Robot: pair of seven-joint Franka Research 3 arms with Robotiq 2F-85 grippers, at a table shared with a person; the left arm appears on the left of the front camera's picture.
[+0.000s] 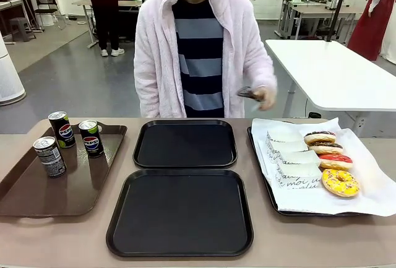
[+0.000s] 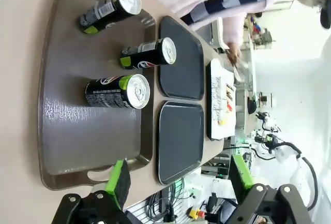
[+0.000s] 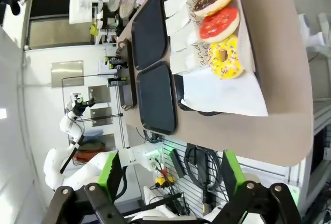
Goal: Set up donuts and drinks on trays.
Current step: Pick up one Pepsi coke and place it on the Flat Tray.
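Nearest, a black tray (image 1: 179, 212) is set on the table (image 1: 62, 240), its twin (image 1: 185, 143) just behind. Three cans (image 1: 91, 138), two marked "PEPSI", are stood on the brown tray (image 1: 37, 187). Four donuts (image 1: 340, 182) are laid beside script-printed boxes (image 1: 297, 172). Both the left tool (image 2: 179, 175) and the right tool (image 3: 170, 172) are held released, empty.

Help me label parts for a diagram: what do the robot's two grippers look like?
Both the left gripper and the right gripper have two black, angular jointed fingers with bolt heads at the knuckles, each tipped by a bright green pad.
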